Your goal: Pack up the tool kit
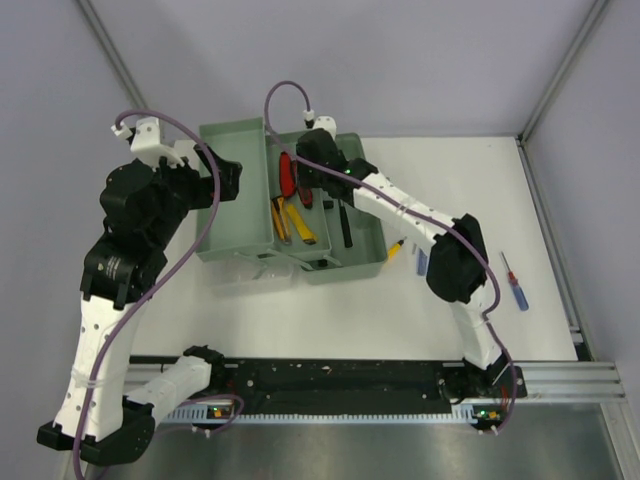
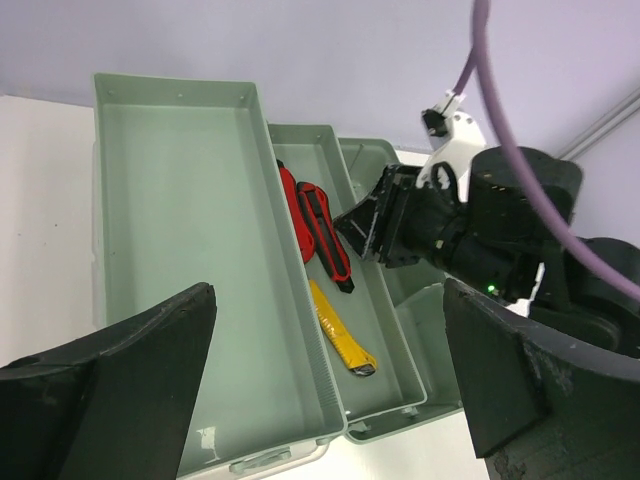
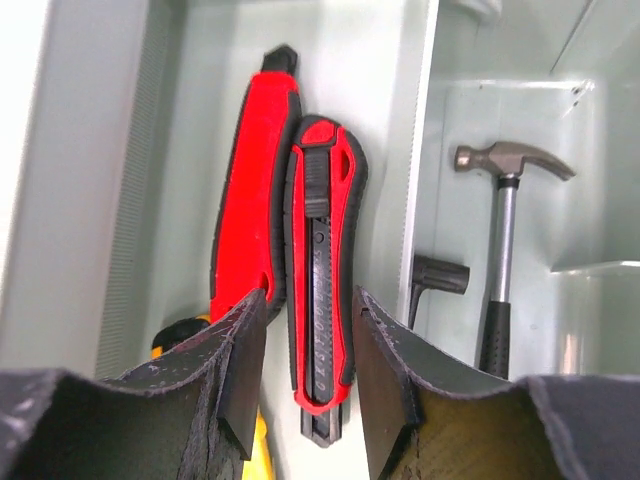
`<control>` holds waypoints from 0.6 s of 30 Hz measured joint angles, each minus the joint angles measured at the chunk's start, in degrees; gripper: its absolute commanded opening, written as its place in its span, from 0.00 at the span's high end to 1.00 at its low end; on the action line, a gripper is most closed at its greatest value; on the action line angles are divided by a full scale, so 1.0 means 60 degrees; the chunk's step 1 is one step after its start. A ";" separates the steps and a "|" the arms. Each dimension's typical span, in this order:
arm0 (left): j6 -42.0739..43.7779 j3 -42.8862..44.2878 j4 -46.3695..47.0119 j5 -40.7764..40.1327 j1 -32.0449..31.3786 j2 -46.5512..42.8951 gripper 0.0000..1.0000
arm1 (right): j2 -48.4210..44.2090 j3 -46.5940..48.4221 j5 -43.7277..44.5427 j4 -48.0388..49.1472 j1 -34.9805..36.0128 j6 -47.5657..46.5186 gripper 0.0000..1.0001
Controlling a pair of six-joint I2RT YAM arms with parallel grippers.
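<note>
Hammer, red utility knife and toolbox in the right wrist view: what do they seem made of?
Hammer: steel-looking head and shaft, grey with bright glints; black grip, probably rubber.
Red utility knife: matte red plastic shell with a black ribbed slider, possibly plastic too.
Toolbox: grey-green moulded plastic, smooth with a faint sheen and rounded corners.

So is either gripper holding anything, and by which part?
Nothing looks held. The right gripper is above the red utility knife lying in the tray, jaws apart; the left gripper is open and empty.
</note>
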 measured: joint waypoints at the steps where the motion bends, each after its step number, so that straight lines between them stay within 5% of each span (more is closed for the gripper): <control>1: 0.0000 0.0000 0.0000 0.0000 0.0000 0.0000 0.02 | -0.0120 0.0000 0.0015 -0.0004 -0.0007 -0.0069 0.61; 9: 0.0000 0.0000 0.0000 0.0000 0.0000 0.0004 0.02 | -0.1388 -0.0474 0.0463 0.0084 -0.0033 -0.0656 0.58; 18: 0.0120 0.0000 0.0015 0.0484 0.0011 0.0004 0.02 | -0.4105 -0.3898 0.1184 0.0062 -0.1169 -0.1035 0.53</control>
